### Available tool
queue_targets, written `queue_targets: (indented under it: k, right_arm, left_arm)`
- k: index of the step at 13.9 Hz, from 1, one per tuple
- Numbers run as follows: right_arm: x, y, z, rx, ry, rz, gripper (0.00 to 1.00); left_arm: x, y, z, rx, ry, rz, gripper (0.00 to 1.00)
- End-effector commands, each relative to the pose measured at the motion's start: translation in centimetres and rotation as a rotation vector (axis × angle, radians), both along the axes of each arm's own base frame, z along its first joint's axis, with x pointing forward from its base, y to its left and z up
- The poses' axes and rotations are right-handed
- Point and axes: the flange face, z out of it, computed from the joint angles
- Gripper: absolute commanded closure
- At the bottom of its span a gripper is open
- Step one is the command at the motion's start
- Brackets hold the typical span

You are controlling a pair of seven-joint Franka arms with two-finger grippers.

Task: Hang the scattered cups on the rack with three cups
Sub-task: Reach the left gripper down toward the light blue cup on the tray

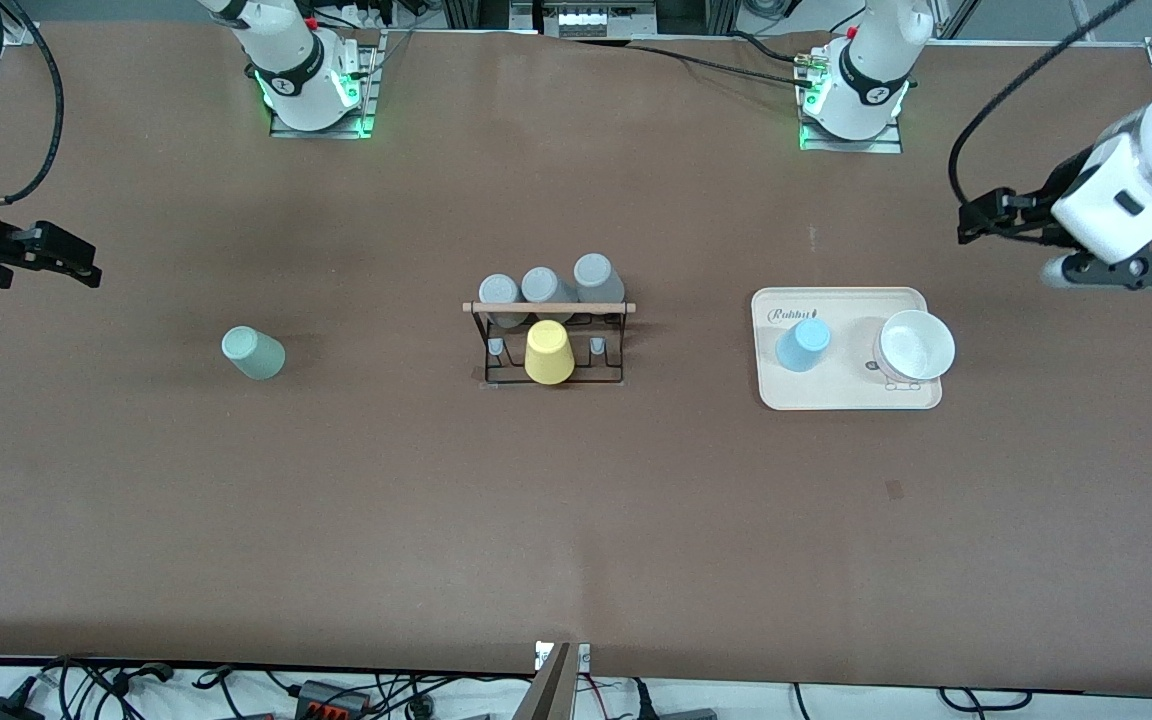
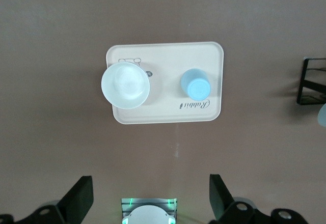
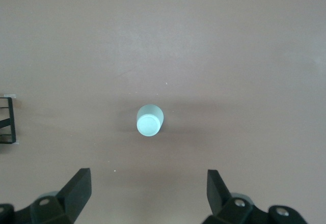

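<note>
Brown table (image 1: 576, 520): mint cup (image 1: 253, 353), blue cup (image 1: 802, 344) off the rack (image 1: 551, 340).
My left gripper (image 2: 150, 201) and right gripper (image 3: 147, 198) hang wide open, empty.

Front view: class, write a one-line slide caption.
Mint-green cup and light blue cup wait unhung while the rack carries three grey cups and a yellow one.

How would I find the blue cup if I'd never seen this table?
Look for the cream tray toward the left arm's end of the table. The light blue cup stands on it, mouth down, beside a white bowl. It is the only blue cup; the other cups are grey, yellow or mint-green.
</note>
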Motion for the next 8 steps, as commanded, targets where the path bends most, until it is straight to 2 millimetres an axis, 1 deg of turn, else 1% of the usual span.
queue_targets:
  k: [1, 2, 3, 4, 6, 7, 8]
  right_arm:
    - [0.0, -0.8, -0.2, 0.029, 0.006, -0.017, 0.00]
    - [0.0, -1.0, -0.1, 0.029, 0.002, -0.020, 0.00]
    - [0.0, -1.0, -0.4, 0.030, 0.007, -0.022, 0.00]
    - [0.0, -1.1, -0.6, 0.031, 0.010, -0.023, 0.00]
    - [-0.1, -1.6, -1.0, 0.031, 0.019, -0.033, 0.00]
    - [-0.3, -1.5, -1.3, 0.032, 0.027, -0.031, 0.00]
    - [-0.3, -1.3, -1.4, 0.032, 0.027, -0.028, 0.00]
  left_arm:
    - [0.7, -1.7, -5.4, -0.018, 0.075, -0.061, 0.00]
    - [0.9, -3.2, -7.4, -0.020, 0.051, -0.086, 0.00]
    - [0.8, -4.8, -9.0, -0.023, 0.024, -0.110, 0.00]
    - [0.5, -6.0, -10.9, -0.027, 0.001, -0.126, 0.00]
    - [0.2, -6.9, -14.2, -0.034, -0.058, -0.136, 0.00]
    - [-0.2, -7.2, -16.0, -0.037, -0.081, -0.139, 0.00]
    - [-0.9, -7.2, -17.3, -0.036, -0.092, -0.139, 0.00]
